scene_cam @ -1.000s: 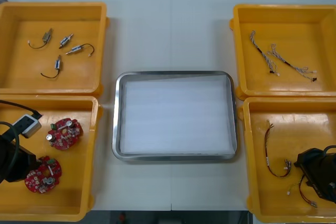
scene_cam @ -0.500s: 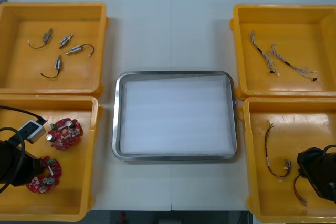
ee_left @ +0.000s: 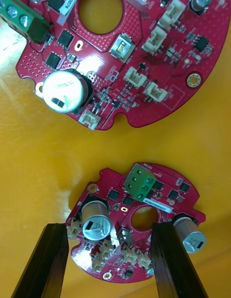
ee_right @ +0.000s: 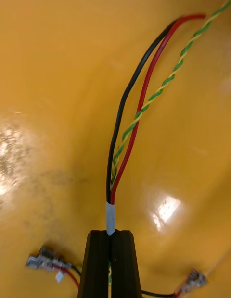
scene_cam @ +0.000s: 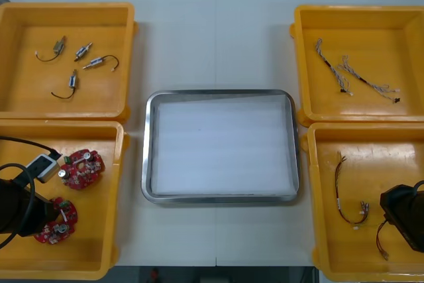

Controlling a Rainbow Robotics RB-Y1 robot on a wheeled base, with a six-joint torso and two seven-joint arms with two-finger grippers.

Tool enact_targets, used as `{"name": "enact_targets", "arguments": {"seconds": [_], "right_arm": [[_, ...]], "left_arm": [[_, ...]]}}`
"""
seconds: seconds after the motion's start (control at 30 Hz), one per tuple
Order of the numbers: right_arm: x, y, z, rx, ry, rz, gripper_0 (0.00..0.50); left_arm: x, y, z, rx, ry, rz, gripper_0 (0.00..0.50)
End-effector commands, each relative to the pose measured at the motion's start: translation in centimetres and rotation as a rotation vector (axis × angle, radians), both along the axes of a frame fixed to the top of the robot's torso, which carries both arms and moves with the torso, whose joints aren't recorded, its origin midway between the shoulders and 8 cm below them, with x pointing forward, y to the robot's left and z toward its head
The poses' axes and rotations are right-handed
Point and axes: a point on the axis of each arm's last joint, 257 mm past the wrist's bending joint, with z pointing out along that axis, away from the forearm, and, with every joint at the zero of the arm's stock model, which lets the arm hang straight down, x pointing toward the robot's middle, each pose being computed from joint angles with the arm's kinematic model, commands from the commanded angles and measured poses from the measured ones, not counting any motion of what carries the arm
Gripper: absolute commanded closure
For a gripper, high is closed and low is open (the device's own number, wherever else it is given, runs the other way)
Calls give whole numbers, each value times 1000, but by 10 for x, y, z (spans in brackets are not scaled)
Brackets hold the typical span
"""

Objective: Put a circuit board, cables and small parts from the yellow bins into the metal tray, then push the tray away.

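The left gripper (ee_left: pixel 111 262) was down in the near left yellow bin (scene_cam: pixel 99 236). Its two black fingers (ee_left: pixel 45 259) stood apart, one on each side of a round red circuit board (ee_left: pixel 137 216). I could not tell if they touched it. A second red board (ee_left: pixel 115 53) lay just past the first one in the same bin. The right gripper (ee_right: pixel 109 264) was in the near right yellow bin (scene_cam: pixel 329 230). Its fingers were pressed tight on a cable bundle (ee_right: pixel 126 134) of black, red and twisted yellow-green wires, right at its white label. Another thin cable (scene_cam: pixel 343 197) lay near it on the bin floor. The metal tray (scene_cam: pixel 147 164) sat in the middle of the table (scene_cam: pixel 212 31) between the bins, white inside. Small metal parts (scene_cam: pixel 85 51) lay in the far left bin (scene_cam: pixel 20 101), and blue and white cables (scene_cam: pixel 344 74) in the far right bin (scene_cam: pixel 305 44).
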Motion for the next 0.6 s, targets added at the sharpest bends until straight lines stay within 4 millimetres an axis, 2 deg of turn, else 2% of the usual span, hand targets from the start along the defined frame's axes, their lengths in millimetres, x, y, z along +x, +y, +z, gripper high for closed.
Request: {"name": "enact_targets", "arguments": {"seconds": [0.03, 0.37, 0.6], "right_arm": [[-1, -21, 41, -113, -40, 101, 500], [-7, -33, 96, -278, -36, 343, 500], [-12, -33, 121, -385, -6, 508, 500]], "left_arm": [[0, 10, -1, 82, -7, -119, 0], [6, 11, -5, 101, -27, -134, 0], [5, 13, -7, 104, -20, -133, 5]]}}
